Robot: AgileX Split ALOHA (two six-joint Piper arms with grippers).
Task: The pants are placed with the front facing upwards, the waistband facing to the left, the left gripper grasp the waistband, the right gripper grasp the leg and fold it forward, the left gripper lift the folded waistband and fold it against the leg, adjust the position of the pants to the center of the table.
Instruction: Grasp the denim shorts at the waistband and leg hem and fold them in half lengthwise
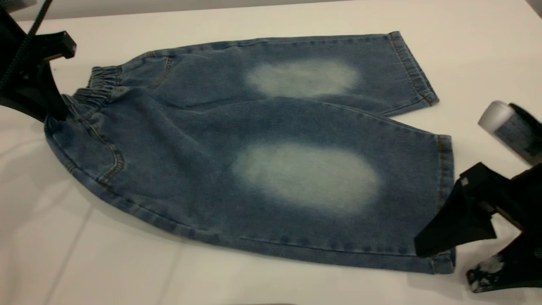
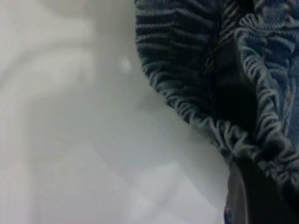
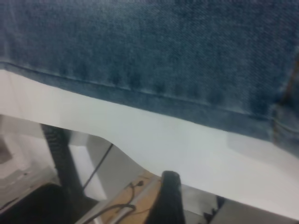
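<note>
The left wrist view showed the gathered waistband [image 2: 205, 79] bunched against a dark finger [image 2: 254, 196]. The pants [image 1: 254, 169] lay lengthwise across the table [image 1: 106, 262], waistband leftward. The left gripper [image 1: 53, 112] pinched that waistband; the right gripper [image 1: 449, 254] straddled the near leg hem, jaws apart.

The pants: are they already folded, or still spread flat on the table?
Spread, not folded. In the exterior view the pants lie flat on the table, both legs side by side with both pale knee patches showing, waistband at the left.
</note>
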